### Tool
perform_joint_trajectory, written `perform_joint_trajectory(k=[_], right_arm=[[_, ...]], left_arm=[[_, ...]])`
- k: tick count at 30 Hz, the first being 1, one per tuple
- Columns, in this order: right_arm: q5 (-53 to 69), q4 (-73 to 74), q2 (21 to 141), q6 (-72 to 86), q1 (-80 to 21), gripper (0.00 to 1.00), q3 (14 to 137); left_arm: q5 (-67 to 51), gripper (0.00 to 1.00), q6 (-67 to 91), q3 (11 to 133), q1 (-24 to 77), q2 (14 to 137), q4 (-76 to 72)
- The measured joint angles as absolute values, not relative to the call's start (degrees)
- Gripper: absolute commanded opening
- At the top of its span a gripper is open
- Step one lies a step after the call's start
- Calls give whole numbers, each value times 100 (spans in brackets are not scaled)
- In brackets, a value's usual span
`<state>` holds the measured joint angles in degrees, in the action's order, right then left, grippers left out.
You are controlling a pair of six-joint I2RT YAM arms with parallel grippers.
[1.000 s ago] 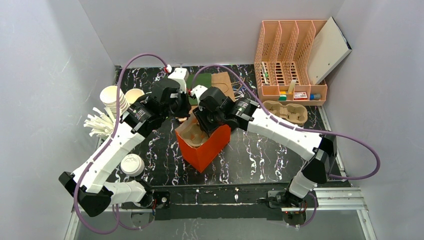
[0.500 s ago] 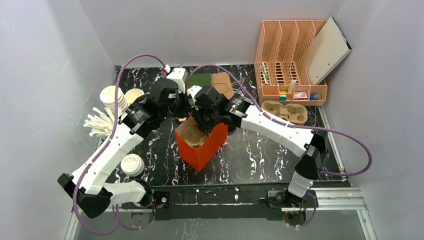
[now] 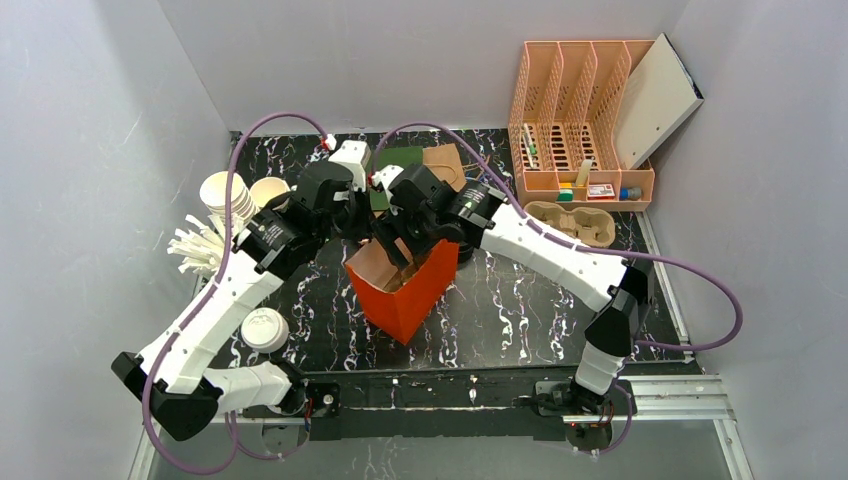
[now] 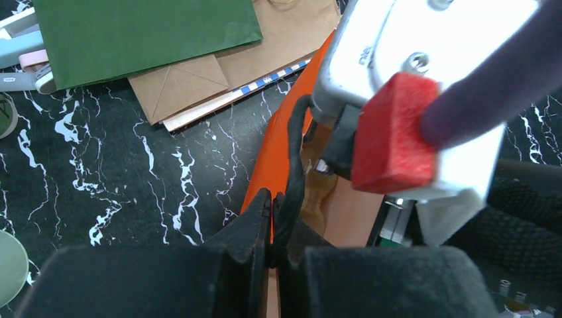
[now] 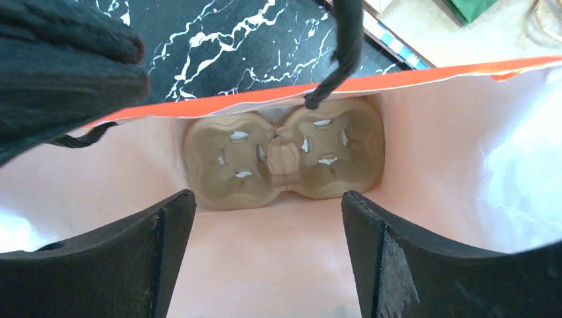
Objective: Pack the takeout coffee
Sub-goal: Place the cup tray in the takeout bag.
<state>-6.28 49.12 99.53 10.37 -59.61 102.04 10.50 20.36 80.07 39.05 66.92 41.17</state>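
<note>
Left pincer (image 4: 272, 222): clamped on bag handle (image 4: 295, 159).
Right pincer (image 5: 265, 211): apart, above cup carrier (image 5: 285, 159) inside orange bag (image 3: 418, 292).

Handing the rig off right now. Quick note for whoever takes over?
Left gripper: shut on the black handle of the orange bag, holding its mouth open.
Right gripper: open, empty, over the bag mouth.
Bag stands mid-table; cup carrier lies flat at its bottom, both wells empty.
Takeout coffee: on the table at front-left.
Done: carrier in bag. Left: pick up the coffee, seat it in a well.
</note>
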Motion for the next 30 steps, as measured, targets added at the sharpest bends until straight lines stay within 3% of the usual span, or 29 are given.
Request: perform_joint_trajectory(k=[6,14,25,30], right_arm=[[-716,5148,9953,1015,-5977,95,10534],[-972,5282,9937,1013,-6020,87,10715],[-1210,5026,9467,1194,-6010,98,11354],[-1527,4965,9295,1439,-6020,90,11605]], left_arm=[[1050,0,2062,8007,3905,6615,4034],[1055,0,2106,8007,3905,6587,3924],[1072,0,2322,8005,3900,6571,4145],[1068,0,2425,8005,3900,6567,4246]])
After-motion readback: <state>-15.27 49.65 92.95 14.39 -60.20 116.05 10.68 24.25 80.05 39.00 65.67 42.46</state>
